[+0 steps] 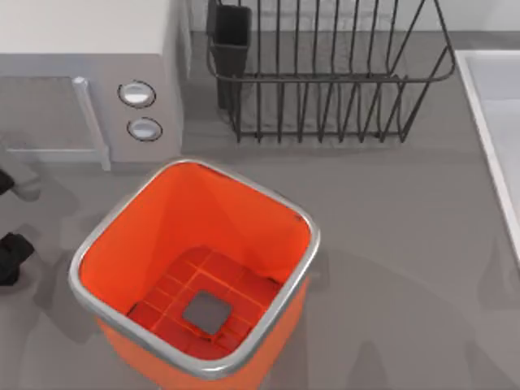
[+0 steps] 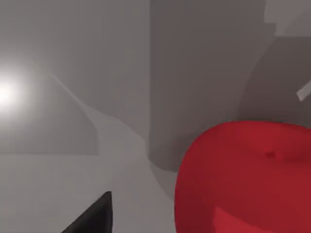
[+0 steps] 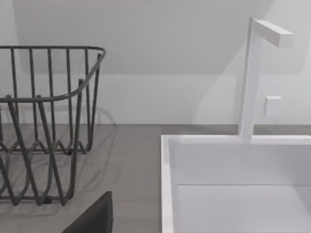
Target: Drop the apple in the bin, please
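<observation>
The apple [image 2: 248, 179] is a plain red fruit that looms large and close in the left wrist view, beside one dark fingertip [image 2: 95, 216] of my left gripper. That gripper [image 1: 6, 219] sits at the table's far left edge in the top view, its two dark fingers apart and open, left of the bin. The bin [image 1: 122, 236] is a large orange square container with a silver rim and a gridded floor with a grey centre square, standing at the front middle of the table. Nothing lies inside it. One dark fingertip [image 3: 95, 216] of my right gripper appears in the right wrist view.
A white microwave [image 1: 89, 73] stands at the back left. A black wire dish rack [image 1: 325, 73] is behind the bin, seen also as the rack [image 3: 43, 121]. A white sink [image 3: 233, 184] with its faucet [image 3: 252, 73] lies along the right edge [image 1: 496, 146].
</observation>
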`<state>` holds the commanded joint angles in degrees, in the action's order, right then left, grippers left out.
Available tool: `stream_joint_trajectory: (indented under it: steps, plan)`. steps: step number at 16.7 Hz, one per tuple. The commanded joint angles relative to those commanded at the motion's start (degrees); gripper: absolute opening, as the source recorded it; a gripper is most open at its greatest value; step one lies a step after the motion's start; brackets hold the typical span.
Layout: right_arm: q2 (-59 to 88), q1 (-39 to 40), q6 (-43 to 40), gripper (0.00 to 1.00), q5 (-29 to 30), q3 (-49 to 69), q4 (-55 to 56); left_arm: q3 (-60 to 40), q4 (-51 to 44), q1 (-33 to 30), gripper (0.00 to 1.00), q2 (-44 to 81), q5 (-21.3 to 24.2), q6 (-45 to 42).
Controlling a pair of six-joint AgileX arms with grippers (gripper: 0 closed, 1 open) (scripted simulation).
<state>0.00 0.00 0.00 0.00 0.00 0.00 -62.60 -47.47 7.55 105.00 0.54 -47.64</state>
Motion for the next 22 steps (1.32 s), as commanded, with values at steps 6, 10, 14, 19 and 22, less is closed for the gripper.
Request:
stream_joint_trajectory:
  steps: [6,10,14,19,22]
  plan:
    - [0.0,0.0,0.0,1.00,0.0,0.0,0.0,3.2,6.0,0.0,1.00,3.3,0.0,-0.1]
    - [0.0,0.0,0.0,1.00,0.0,0.0,0.0,3.2,6.0,0.0,0.77,3.3,0.0,-0.1]
    - [0.0,0.0,0.0,1.00,0.0,0.0,0.0,3.2,6.0,0.0,0.47,3.3,0.0,-0.1]
    - [0.0,0.0,0.0,1.00,0.0,0.0,0.0,3.2,6.0,0.0,0.10,3.3,0.0,-0.1]
    - [0.0,0.0,0.0,1.00,0.0,0.0,0.0,3.2,6.0,0.0,0.00,3.3,0.0,-0.1]
